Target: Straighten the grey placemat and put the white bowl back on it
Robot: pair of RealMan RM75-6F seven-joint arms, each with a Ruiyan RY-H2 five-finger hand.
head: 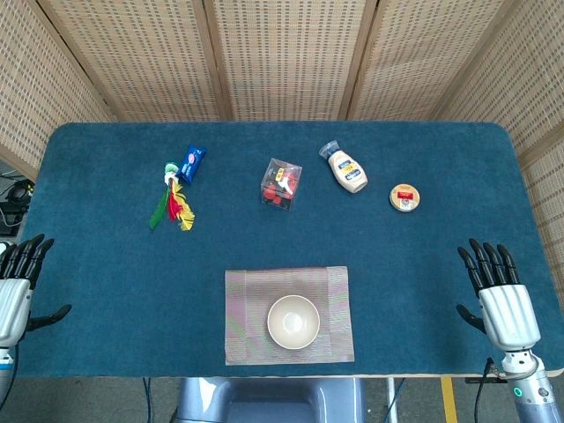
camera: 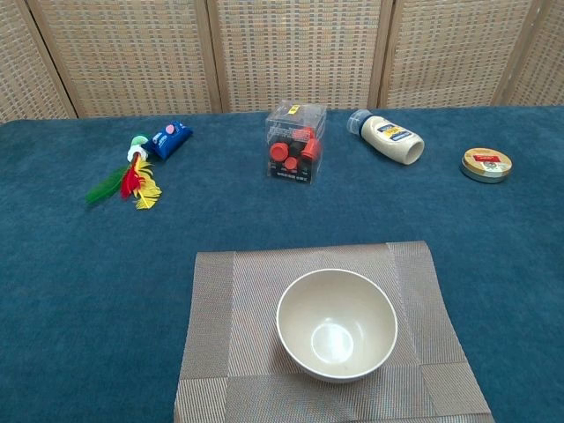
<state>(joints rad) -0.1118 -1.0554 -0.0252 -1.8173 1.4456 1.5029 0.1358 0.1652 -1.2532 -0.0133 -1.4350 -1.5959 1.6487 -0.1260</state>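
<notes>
- Placemat (head: 330, 304), grey and woven, lies flat near the front edge of the blue table (head: 106, 282), its edges square to the table's.
- White bowl (head: 293, 321) stands upright on the placemat, a little toward the front of its middle, with nothing in it.
- Left hand (head: 16, 282) hovers above the table's front left corner, fingers straight and spread, holding nothing.
- Right hand (head: 500, 295) hovers above the front right corner, fingers extended and apart, also holding nothing; both are well apart from the placemat.
- Feather toy (head: 172, 207) and blue packet (head: 193, 162) lie at the back left.
- Clear box of red pieces (head: 281, 183), tipped squeeze bottle (head: 346, 169) and small round tin (head: 404, 197) sit along the back.
</notes>
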